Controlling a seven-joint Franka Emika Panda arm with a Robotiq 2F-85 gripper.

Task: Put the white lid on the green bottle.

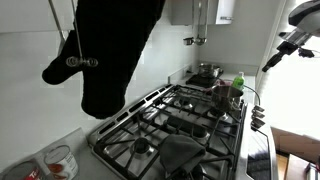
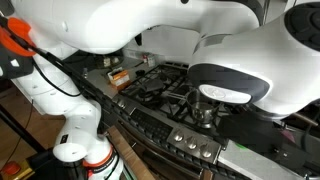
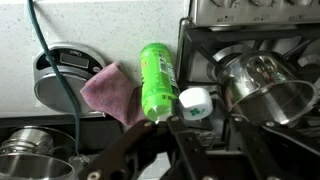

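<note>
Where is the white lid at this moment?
In the wrist view, the white lid is near the picture's centre, close to the lower end of the green bottle, between that bottle and the steel pot.

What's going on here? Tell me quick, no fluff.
A robot arm is working at a gas stove, and the job is to cap the green bottle. In the wrist view the white lid is off the bottle, right beside its near end and just past the fingers. Whether they grip it is unclear. A steel pot is on one side of the bottle and a pink cloth on the other. The lid is not on yet.
</note>
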